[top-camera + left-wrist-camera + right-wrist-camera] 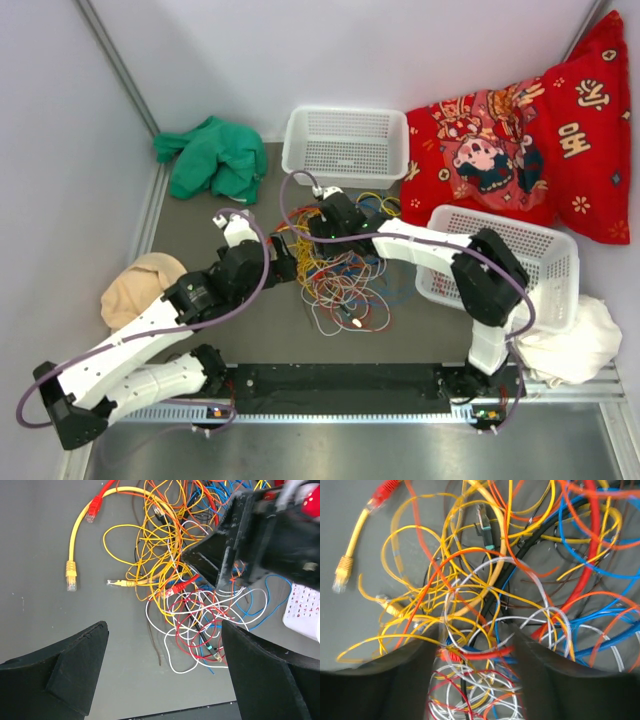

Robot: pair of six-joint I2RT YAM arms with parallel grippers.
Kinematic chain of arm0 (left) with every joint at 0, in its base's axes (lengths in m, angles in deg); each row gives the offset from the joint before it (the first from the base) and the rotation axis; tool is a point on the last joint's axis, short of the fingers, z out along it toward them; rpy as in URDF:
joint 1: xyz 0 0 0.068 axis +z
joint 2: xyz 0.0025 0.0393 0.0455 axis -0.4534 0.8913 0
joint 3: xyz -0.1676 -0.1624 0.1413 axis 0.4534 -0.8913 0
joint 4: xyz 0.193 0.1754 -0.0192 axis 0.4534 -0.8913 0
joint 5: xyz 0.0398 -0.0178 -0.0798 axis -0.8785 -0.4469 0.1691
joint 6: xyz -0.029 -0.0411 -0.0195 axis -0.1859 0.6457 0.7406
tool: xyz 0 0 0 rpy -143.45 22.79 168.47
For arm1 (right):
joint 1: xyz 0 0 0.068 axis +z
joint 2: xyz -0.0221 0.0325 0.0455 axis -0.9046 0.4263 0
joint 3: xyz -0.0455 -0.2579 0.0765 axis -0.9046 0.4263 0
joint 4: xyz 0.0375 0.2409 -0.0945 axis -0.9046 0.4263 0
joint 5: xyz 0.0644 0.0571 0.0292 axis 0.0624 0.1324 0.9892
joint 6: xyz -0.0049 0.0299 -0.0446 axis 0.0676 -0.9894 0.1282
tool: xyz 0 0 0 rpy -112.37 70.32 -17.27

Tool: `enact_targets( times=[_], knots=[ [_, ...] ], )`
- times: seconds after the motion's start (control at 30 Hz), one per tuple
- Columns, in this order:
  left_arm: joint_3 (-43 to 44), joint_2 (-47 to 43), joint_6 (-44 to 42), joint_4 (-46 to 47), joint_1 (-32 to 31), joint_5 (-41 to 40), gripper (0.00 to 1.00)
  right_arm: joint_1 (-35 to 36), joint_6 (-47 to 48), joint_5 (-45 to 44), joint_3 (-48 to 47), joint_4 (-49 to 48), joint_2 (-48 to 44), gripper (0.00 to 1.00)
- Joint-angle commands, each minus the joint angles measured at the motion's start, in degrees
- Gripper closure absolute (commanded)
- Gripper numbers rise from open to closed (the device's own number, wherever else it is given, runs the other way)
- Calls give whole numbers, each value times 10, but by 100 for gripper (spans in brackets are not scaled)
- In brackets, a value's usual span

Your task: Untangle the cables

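Down at the near edge the two arms rise from their rail and lean in over the dark table (195, 225), one from each side. A beige cloth (140, 285) lies bunched at the left edge and a white cloth (580, 345) at the right. The left gripper (164, 627) hangs above bare mat with its fingers spread wide and nothing between them, the heap just ahead of it. The cables (335, 275) lie in one knotted heap in the middle of the table, thin yellow, red, orange, blue and white loops crossing over one another. A thicker yellow lead (75, 535) curls out on the left side of the heap, its plug resting on the mat, with a red plug (95, 505) close by. The right gripper (476, 635) is down in the heap, fingers apart, a red strand and some white ones lying across the gap. To the right sits a white basket (540, 250); a second basket (345, 150) stands at the back, between a green cloth (210, 160) and a red cushion (500, 150)
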State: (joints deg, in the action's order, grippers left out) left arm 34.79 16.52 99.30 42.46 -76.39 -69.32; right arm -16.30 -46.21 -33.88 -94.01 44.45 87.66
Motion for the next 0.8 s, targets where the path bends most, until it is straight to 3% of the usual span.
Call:
enact_targets(
  times=[0.0, 0.03, 0.13, 0.33, 0.53, 0.77],
  knots=[
    [-10, -12, -10, 7, -1, -17, 1, 4, -3, 9, -39, 0, 22, 60],
    [-9, -13, -10, 9, -1, -18, 1, 4, -5, 3, -41, 1, 20, 76],
    [-10, -15, -13, 15, -1, -25, 1, 5, -16, -28, -26, 6, -24, 100],
    [-17, -5, -38, 72, 0, -33, 2, 6, -23, -73, 47, 49, -185, 100],
    [-13, 68, -80, 148, 6, -5, 2, 8, -38, -99, 132, 100, -327, 100],
    [4, 189, -114, 246, 14, 82, 1, 8, -69, -101, 201, 116, -394, 100]
  ],
)
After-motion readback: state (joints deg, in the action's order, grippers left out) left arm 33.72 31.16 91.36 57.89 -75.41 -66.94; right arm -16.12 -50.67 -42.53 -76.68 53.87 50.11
